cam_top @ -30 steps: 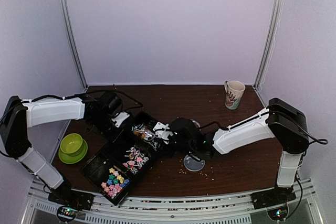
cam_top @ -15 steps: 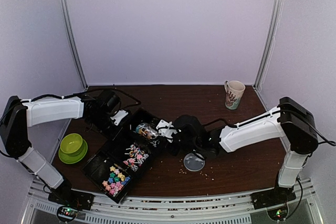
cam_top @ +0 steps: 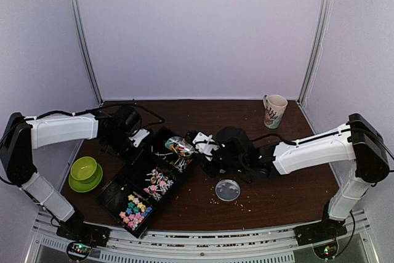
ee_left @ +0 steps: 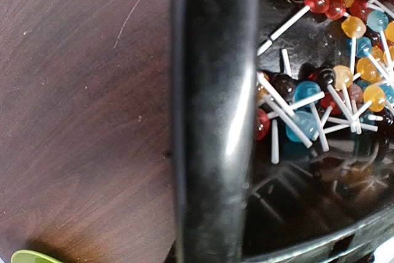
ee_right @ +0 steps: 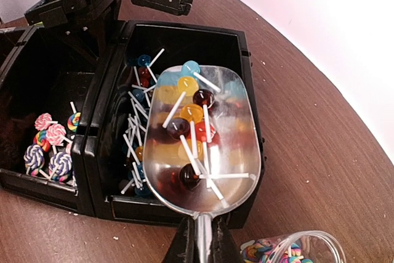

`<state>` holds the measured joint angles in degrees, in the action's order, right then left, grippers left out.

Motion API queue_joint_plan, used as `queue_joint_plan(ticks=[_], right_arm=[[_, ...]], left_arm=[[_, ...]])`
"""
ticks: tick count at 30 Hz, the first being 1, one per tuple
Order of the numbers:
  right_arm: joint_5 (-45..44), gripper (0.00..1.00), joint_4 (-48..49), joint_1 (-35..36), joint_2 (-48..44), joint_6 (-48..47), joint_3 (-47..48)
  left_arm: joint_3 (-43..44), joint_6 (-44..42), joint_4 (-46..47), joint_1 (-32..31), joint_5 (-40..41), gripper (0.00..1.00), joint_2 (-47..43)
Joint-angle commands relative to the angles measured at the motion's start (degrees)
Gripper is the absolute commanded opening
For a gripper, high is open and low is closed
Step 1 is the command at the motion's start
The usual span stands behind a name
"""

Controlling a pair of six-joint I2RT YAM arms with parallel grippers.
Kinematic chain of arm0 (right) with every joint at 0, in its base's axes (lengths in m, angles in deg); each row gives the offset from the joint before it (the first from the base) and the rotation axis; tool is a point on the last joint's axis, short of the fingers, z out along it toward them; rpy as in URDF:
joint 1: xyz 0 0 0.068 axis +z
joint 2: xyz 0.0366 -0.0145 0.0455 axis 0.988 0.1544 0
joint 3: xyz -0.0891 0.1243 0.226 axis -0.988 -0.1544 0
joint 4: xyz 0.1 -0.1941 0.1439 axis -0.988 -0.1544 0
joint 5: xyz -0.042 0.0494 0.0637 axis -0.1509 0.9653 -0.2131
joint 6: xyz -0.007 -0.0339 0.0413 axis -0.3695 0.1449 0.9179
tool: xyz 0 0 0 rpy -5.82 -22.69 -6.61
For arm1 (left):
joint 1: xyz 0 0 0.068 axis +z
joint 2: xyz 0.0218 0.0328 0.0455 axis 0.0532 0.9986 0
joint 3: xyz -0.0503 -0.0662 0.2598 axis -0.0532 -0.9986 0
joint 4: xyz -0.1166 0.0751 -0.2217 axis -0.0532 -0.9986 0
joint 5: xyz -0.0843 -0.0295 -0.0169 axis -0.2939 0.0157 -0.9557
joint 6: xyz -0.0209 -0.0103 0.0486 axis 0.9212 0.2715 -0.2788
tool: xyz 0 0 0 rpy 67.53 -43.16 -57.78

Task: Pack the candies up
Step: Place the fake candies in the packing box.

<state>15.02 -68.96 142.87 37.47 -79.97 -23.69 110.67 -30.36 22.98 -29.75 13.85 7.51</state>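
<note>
A black compartment tray (cam_top: 109, 194) lies at the left. Its far compartment (ee_right: 244, 53) holds round lollipops (ee_left: 320, 97) on white sticks. The middle one holds pink swirl lollipops (ee_right: 50, 146), and the near one holds pastel candies (cam_top: 135, 209). My right gripper (ee_right: 204, 246) is shut on the handle of a metal scoop (ee_right: 231, 152). The scoop carries several lollipops (ee_right: 184, 121) and hangs over the far compartment's near edge. My left gripper (cam_top: 140, 138) is clamped on the tray's left wall (ee_left: 215, 121) by the divider between the far and middle compartments. Its fingers are hidden in its own wrist view.
A clear cup of swirl candies (ee_right: 295, 252) stands just right of the tray, seen from above in the top view (cam_top: 228, 190). Pale crumbs lie around it. A green bowl on a saucer (cam_top: 85, 172) sits left of the tray. A mug (cam_top: 274, 110) stands at the back right.
My right arm has drawn back to the right, and the loaded scoop has come up out of the far compartment. The left arm has hardly moved.
</note>
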Motion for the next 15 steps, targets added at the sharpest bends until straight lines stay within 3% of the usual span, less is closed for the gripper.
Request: queue_joint_plan(ticks=[1, 15], right_arm=[[-1.5, 0.00, -0.6, -0.8, -4.0, -0.2, -2.0], [1.9, 0.00, 5.1, -2.4, -14.8, 1.3, -12.1]], left_arm=[[2.7, 1.7, 2.2, 0.7, -2.2, 0.00, -1.1], [2.6, 1.9, 2.2, 1.0, -1.9, 0.00, -1.1]])
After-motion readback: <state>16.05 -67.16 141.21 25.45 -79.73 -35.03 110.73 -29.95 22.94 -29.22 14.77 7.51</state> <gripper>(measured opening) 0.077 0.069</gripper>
